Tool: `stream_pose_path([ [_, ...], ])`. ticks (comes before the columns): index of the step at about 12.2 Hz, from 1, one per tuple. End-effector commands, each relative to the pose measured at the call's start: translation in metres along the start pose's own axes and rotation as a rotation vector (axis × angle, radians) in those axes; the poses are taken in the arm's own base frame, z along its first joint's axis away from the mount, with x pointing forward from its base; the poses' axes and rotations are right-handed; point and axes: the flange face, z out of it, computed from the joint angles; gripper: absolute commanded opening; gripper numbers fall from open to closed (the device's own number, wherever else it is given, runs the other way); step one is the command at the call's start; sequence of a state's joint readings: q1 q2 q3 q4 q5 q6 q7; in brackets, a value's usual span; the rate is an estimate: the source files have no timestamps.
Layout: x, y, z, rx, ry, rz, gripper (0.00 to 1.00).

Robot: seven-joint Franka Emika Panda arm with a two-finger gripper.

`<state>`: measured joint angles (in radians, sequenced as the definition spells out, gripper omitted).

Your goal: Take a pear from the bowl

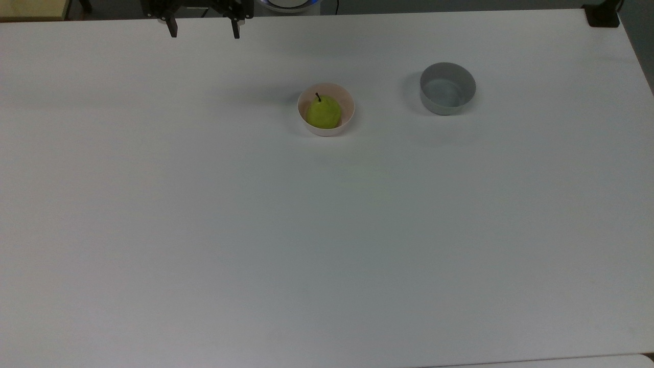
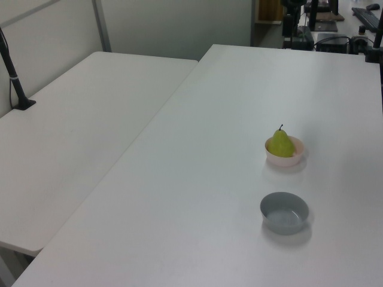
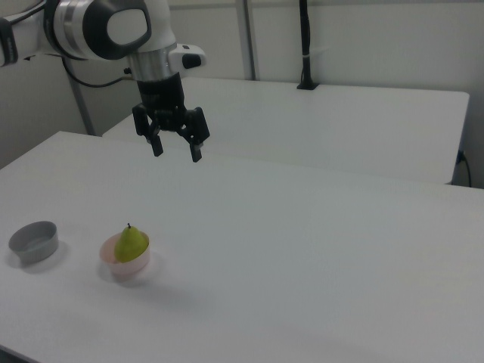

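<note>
A yellow-green pear (image 1: pixel 323 112) with a dark stem sits upright in the pale pink bowl (image 1: pixel 347 120) near the middle of the white table. The pear (image 2: pixel 280 144) in its bowl (image 2: pixel 293 159) lies toward the left view's right side, and the pear (image 3: pixel 131 243) in the bowl (image 3: pixel 127 268) toward the right view's lower left. My gripper (image 1: pixel 204 31) hangs open and empty at the top view's upper edge, left of the bowl. In the right view the gripper (image 3: pixel 177 150) hovers high above the table, nearer the camera than the bowl.
An empty grey straight-walled bowl (image 1: pixel 447 88) stands to the top view's right of the pink bowl. A second white table (image 2: pixel 72 131) adjoins on the left view's left. A black post (image 3: pixel 305 45) rises at the back in the right view.
</note>
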<state>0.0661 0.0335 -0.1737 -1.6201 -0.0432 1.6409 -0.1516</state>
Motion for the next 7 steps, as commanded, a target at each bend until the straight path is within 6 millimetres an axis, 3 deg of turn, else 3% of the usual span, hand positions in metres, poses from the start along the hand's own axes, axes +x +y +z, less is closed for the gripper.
stream_pose_path([
  [1, -0.0022, -0.0015, -0.0019, 0.006, -0.014, -0.012, 1.0],
  [7, -0.0002, 0.0003, -0.0015, 0.004, -0.007, -0.009, 1.0],
])
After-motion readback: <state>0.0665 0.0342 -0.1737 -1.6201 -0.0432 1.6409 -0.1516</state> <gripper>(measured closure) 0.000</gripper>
